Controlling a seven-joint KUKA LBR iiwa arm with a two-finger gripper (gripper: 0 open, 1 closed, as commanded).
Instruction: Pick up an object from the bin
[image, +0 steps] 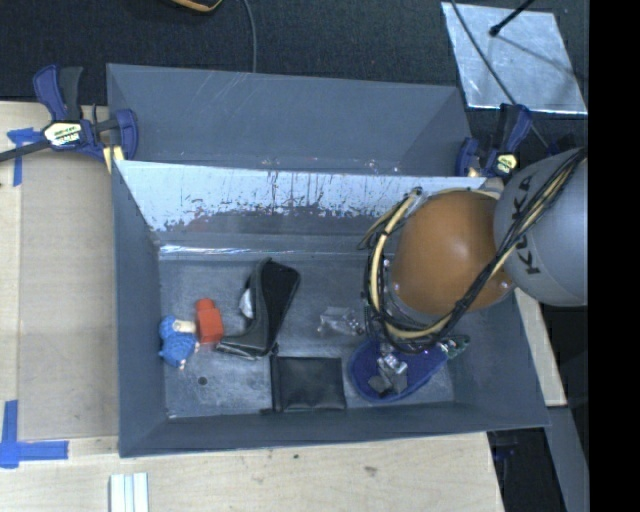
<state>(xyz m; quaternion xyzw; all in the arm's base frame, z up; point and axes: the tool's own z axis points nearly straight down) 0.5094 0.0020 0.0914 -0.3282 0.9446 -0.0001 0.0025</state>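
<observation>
My gripper (387, 372) is down at the bin's front right, below the orange dome on the wrist. It sits right on top of a blue, rounded, dish-like thing (423, 372) that lies on the floor there; the gripper covers the dish's middle. A flat black square pouch (309, 383) lies just left of the blue thing, against the front wall. A small clear, glinting piece (340, 322) rests on the floor behind them, left of the wrist.
A black curved shoe-like object (268, 307) lies at the floor's middle. Farther left are an orange block (209, 321) and a small blue figure (177, 341). The arm and its cables cover the right rear of the bin.
</observation>
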